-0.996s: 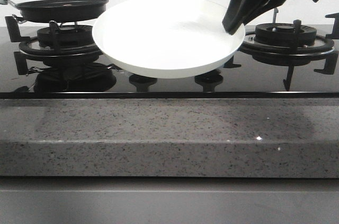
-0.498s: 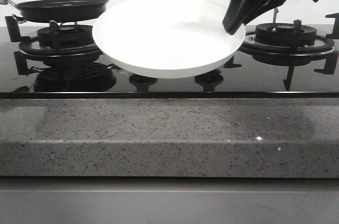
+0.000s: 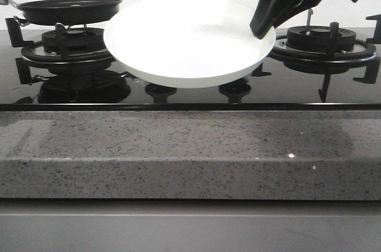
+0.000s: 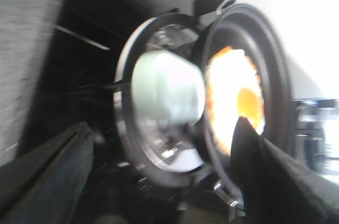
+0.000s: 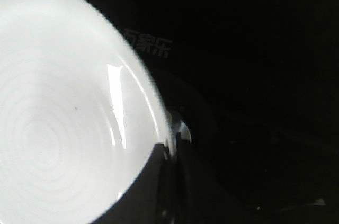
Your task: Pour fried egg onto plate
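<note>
I see my right gripper (image 3: pixel 262 28) angled down, clamped on the plate (image 3: pixel 184 40) rim, holding it above the stove. My left gripper (image 4: pixel 159 181) gapes wide near the pan's (image 4: pixel 275 65) handle; fried egg (image 4: pixel 235 99) sits in that pan.

The front camera sits low, about level with the stone counter edge (image 3: pixel 190 151), looking straight across the hob. The left wrist camera looks from some distance at the pan (image 4: pixel 249 91) on the left-hand burner (blurry). The right wrist one looks down into the plate (image 5: pixel 58 118) at close range. Front and right wrist views share the plate; front and left wrist share the pan.
</note>
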You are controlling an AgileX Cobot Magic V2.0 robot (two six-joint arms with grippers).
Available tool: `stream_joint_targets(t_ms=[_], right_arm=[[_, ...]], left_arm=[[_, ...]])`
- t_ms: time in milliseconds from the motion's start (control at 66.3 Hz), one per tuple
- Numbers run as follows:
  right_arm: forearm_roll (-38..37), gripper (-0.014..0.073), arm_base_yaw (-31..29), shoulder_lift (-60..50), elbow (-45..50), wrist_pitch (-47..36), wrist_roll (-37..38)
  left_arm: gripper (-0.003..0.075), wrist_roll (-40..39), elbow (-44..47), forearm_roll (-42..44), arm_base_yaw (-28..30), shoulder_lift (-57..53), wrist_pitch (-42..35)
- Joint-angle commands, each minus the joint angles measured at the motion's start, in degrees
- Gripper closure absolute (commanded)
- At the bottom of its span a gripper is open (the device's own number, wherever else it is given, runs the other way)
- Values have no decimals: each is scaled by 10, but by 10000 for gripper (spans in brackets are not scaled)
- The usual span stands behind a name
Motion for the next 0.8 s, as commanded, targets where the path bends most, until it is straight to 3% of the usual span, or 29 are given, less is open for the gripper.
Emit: stream_joint_targets(t_ms=[0, 392, 619, 785], right_arm=[[7, 662, -1, -25, -14, -27, -4], [7, 662, -1, -25, -14, -27, -4], [7, 662, -1, -25, -14, -27, -4], [7, 662, -1, -25, -14, -27, -4]], left_arm=[[184, 18, -30, -93, 2, -6, 20], [192, 19, -58, -160, 2, 38, 64], [302, 10, -58, -163, 2, 38, 66], [322, 6, -58, -163, -2, 38, 68]])
